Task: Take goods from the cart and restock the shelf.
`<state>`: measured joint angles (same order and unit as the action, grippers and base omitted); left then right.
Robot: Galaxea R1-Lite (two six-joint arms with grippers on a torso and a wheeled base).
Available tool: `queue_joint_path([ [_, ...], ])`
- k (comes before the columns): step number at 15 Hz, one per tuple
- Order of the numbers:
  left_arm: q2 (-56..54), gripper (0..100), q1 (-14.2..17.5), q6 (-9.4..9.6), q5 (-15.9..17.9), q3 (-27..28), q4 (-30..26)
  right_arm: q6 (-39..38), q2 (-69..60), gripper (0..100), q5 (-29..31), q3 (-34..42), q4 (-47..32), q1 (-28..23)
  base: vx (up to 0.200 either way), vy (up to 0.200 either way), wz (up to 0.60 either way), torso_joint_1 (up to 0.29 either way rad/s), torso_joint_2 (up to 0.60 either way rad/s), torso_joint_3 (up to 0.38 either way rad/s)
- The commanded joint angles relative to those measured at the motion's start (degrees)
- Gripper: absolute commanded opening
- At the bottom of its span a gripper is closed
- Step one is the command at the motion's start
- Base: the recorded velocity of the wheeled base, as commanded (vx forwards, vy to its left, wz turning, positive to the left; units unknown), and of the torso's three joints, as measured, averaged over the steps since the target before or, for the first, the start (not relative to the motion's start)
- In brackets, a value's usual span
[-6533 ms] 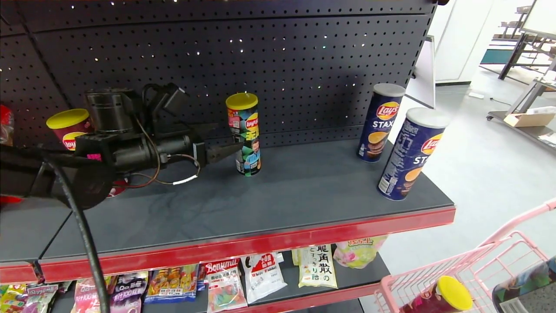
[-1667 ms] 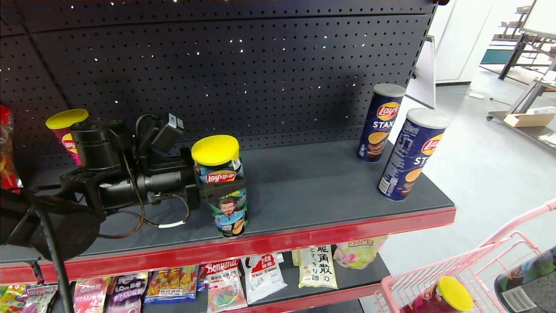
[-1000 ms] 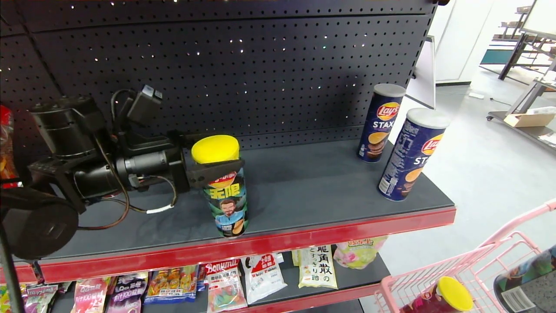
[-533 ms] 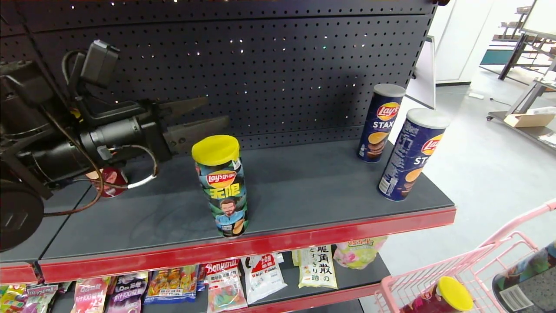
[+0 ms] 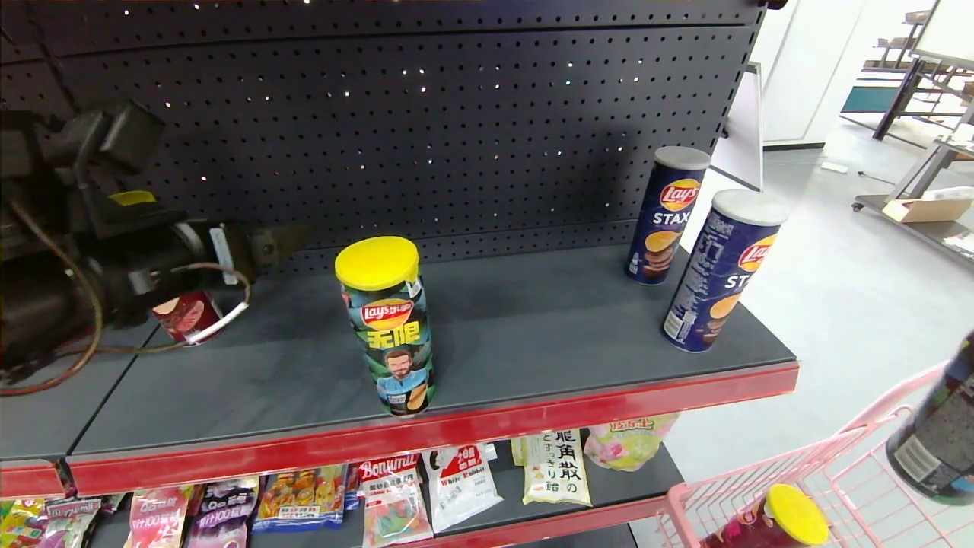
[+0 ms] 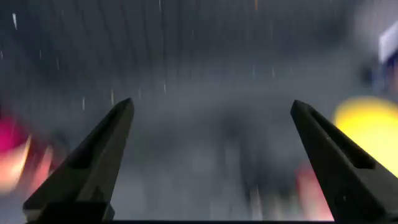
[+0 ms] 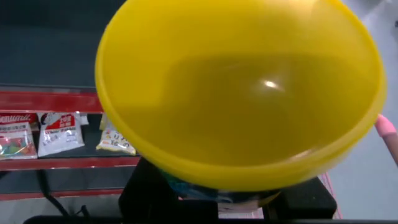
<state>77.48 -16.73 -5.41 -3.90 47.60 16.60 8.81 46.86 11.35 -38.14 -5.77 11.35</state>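
- Head view: left end effector (image 5: 275,242) has let go and backed off to frame left. The can (image 5: 386,327) stands alone at the shelf (image 5: 578,396) front, lower centre. A second can (image 5: 934,430) has risen at the right edge.
- Left wrist view: jaws spread wide, empty.
- Right wrist view: right end effector (image 7: 233,200) grasps the second can, probably the next to go on the shelf.

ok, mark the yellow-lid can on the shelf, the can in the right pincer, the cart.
shelf can (image 5: 388,335): head view, label.
held can (image 7: 239,87): right wrist view, lid.
cart (image 5: 761,463): head view, rim.

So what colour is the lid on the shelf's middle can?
Yellow; the lid shows best in the head view.
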Motion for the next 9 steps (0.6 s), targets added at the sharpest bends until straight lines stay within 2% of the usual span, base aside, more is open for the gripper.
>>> queue_joint_path([
  [1, -16.93, 100, -1.03, 1.81, 1.35, -3.31, -13.97, 0.33, 4.03, 0, -2.12, -0.79, -0.03, -1.59, 0.0, 0.0, 0.0, 0.0, 0.0, 0.0],
  [2, -20.53, 100, -0.59, 3.57, -0.32, -6.91, -14.58, 0.33, 3.68, 0, -3.79, -0.44, -0.12, -1.51, 0.0, 0.0, 0.0, 0.0, 0.0, 0.0],
  [3, -23.61, 100, 0.55, 6.73, -2.78, -11.48, -14.49, 0.33, 3.24, 0, -6.87, 0.26, -0.12, -1.51, 0.0, 0.0, 0.0, 0.0, 0.0, 0.0],
  [4, -26.95, 100, 0.99, 8.84, -3.39, -15.88, -14.14, 0.59, 2.62, 0, -9.86, 0.88, -0.03, -1.51, 0.0, 0.0, 0.0, 0.0, 0.0, 0.0],
  [5, -29.76, 100, 0.91, 9.63, -3.22, -18.25, -14.32, 1.03, 2.45, 0, -10.91, 1.23, -0.12, -1.51, 0.0, 0.0, 0.0, 0.0, 0.0, 0.0],
  [6, -29.76, 100, 0.91, 9.63, -3.22, -18.25, -14.32, 1.03, 2.45, 0, -10.91, 1.23, -0.12, -1.51, 0.0, 0.0, 0.0, 0.0, 0.0, 0.0],
  [7, -34.24, 100, 0.82, 9.72, -3.13, -22.64, -14.32, 3.67, 2.45, 0, -10.65, 1.85, -0.03, -1.77, 0.0, 0.0, 0.0, 0.0, 0.0, 0.0],
  [9, -36.53, 100, 0.99, 9.63, -3.57, -24.75, -14.49, 3.93, 2.53, 0, -10.65, 1.67, 0.05, -1.86, 0.0, 0.0, 0.0, 0.0, 0.0, 0.0],
])
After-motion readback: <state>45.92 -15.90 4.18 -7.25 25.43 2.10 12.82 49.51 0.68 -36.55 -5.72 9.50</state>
